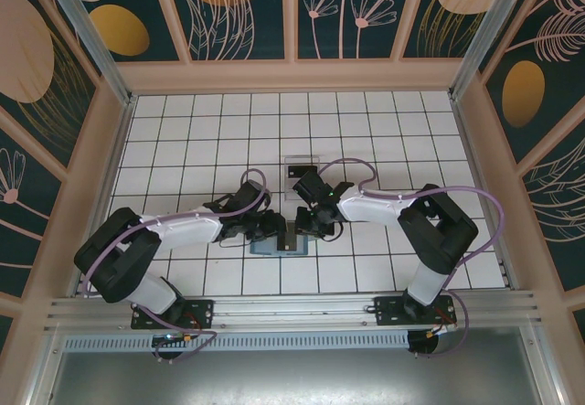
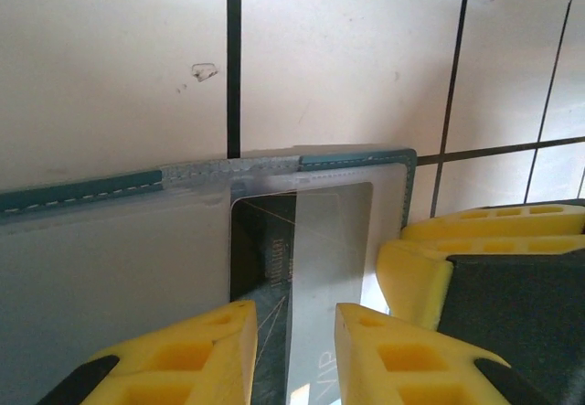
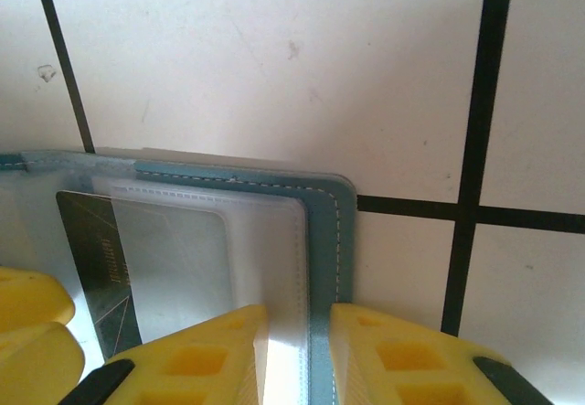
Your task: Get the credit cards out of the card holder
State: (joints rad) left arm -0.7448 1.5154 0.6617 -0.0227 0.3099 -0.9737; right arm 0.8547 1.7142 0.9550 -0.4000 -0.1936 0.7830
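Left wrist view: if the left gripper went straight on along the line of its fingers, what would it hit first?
The credit card tucked in the card holder lies directly ahead of the left gripper, so it would likely meet that first. Depth is unclear, and the fingertips may already be touching it.

Count so far, 1 card holder (image 3: pixel 322 213), 1 credit card (image 2: pixel 329 231) vis. in it, 1 clear tray (image 1: pixel 297 162), 1 desk (image 1: pixel 183 131), 2 arms, L arm (image 1: pixel 174 231) & R arm (image 1: pixel 388 208), 2 yellow fingers (image 2: pixel 183 355) per arm, 4 fingers tot.
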